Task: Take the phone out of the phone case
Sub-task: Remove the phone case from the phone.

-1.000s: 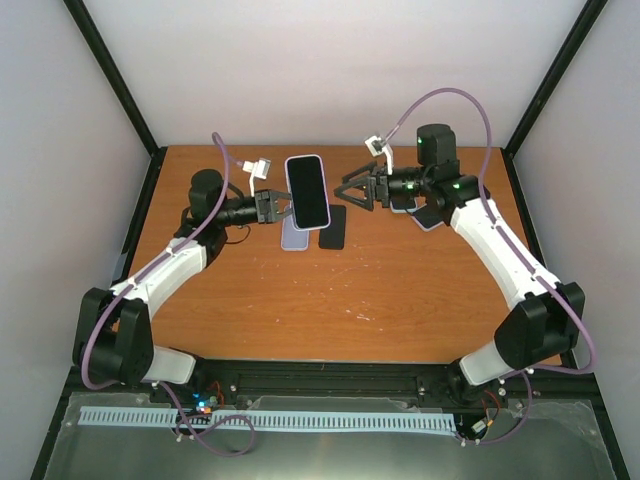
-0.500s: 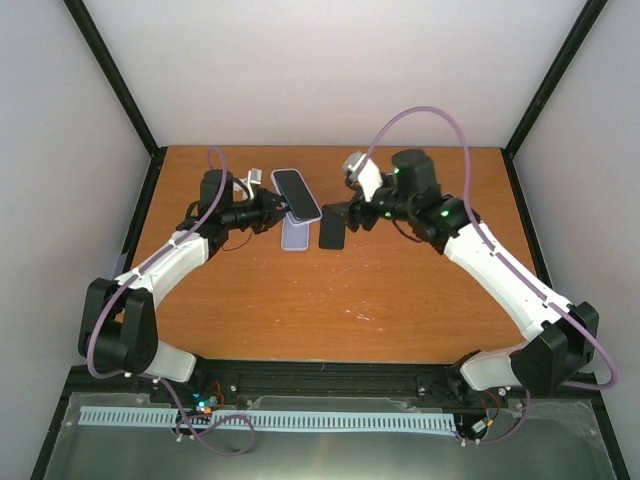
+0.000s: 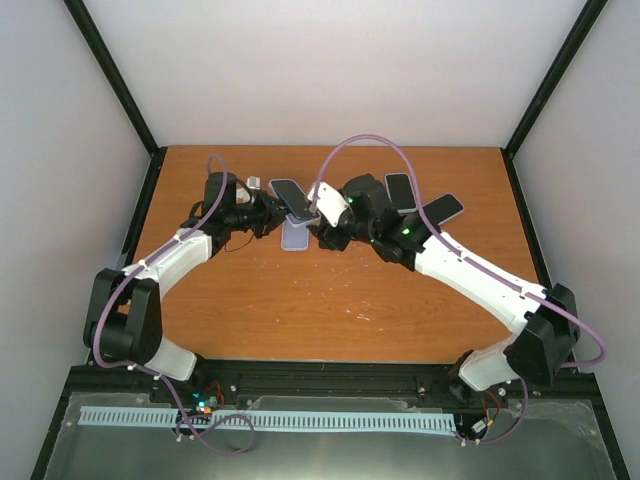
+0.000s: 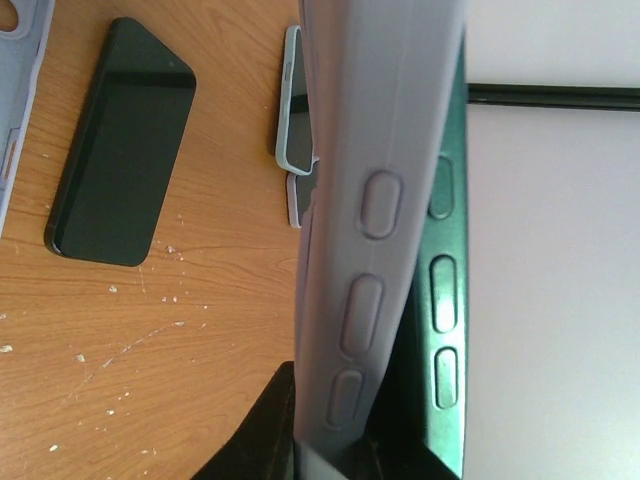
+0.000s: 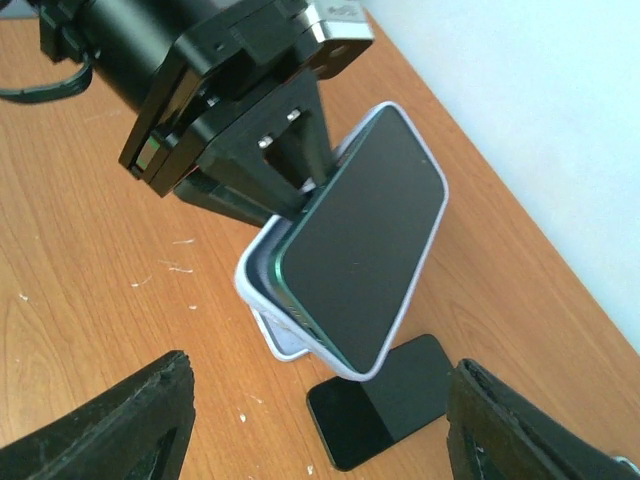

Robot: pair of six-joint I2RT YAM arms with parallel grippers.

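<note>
The phone case (image 5: 246,272) is gripped by the shut left jaws, above the worktop (image 5: 100,260) — one end of the phone (image 5: 365,235) looks popped out. Just ahead of the open, empty right jaws it sits — next it should be pinched and pulled free.

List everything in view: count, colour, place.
cased phone: one, dark green in a lavender case, held above the table
loose case: one, lavender, flat on the table below it
bare phone: one, black, on the table beside the loose case
other phones: two, dark screens, pale edges, touching, far right of table
table: one, brown wood
left end effector: one, black, shut on the cased phone
right end effector: one, black, open, facing the cased phone
</note>
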